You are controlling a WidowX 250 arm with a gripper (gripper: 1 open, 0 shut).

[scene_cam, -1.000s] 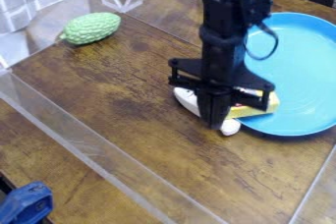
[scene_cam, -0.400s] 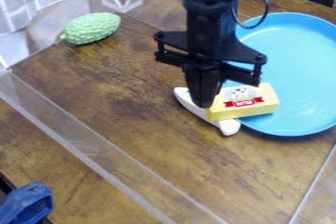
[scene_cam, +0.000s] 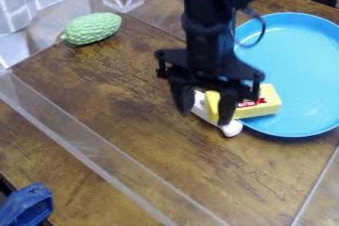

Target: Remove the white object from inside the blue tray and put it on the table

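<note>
Claw (scene_cam: pixel 209 107) stood wide, holding nothing, straddling the white fish (scene_cam: pixel 224 123) on the counter (scene_cam: pixel 119 91). It needed a straight lift clear, without nudging the butter box (scene_cam: pixel 252 101) at the blue tray (scene_cam: pixel 298 56) rim.

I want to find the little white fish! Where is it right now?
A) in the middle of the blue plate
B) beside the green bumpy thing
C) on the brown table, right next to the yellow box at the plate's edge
C: the white fish lies on the table against the yellow box, by the blue plate's rim.
</note>
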